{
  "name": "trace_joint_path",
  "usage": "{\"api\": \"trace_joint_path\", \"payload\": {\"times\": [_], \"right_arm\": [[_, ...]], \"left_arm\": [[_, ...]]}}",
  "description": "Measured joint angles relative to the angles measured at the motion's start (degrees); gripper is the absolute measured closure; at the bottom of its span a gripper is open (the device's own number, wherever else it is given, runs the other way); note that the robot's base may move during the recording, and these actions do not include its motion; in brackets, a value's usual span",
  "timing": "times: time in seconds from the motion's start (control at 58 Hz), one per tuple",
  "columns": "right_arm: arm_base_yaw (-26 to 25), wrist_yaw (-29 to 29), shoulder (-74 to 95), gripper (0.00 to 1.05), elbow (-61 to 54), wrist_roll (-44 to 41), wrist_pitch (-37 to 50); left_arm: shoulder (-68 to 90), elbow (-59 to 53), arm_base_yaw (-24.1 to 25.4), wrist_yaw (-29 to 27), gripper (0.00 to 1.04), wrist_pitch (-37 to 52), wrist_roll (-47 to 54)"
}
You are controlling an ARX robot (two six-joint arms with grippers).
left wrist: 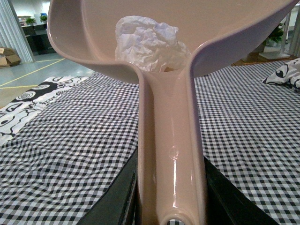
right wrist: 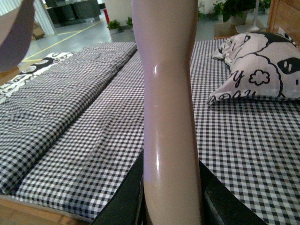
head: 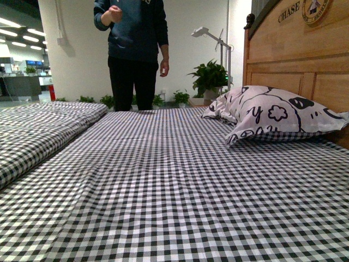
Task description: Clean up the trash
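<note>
In the upper middle of the left wrist view, the trash (left wrist: pixel 147 44), a crumpled white paper wad, lies inside the pan of a pinkish dustpan (left wrist: pixel 171 140), at the point where the pan narrows into its handle. The handle runs down to the bottom edge of the frame, where the left gripper (left wrist: pixel 171 213) is clamped on it, its dark jaws pressed against both sides. Below the dustpan spreads the bed (left wrist: pixel 70 150), covered in a black-and-white checked sheet.

In the right wrist view, a pinkish handle (right wrist: pixel 171 117) stands upright through the middle of the frame, and the right gripper (right wrist: pixel 171 211) is clamped on its lower end, with dark jaws on both sides. What tool the handle belongs to cannot be told.

The front view shows neither arm. A white pillow (head: pixel 272 114) with black cartoon prints rests at the right against the wooden headboard (head: pixel 300 54). A person (head: pixel 133 49) in dark clothes stands beyond the far end of the bed, beside potted plants (head: pixel 210 76) and a white lamp (head: pixel 215 41).
</note>
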Motion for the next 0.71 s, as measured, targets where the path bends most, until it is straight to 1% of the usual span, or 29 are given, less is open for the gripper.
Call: {"api": "trace_joint_path", "payload": {"times": [0.707], "right_arm": [[-0.2, 0.3, 0.3, 0.85, 0.0, 0.0, -0.1]], "left_arm": [[0.0, 0.0, 0.0, 0.0, 0.77, 0.0, 0.0]]}}
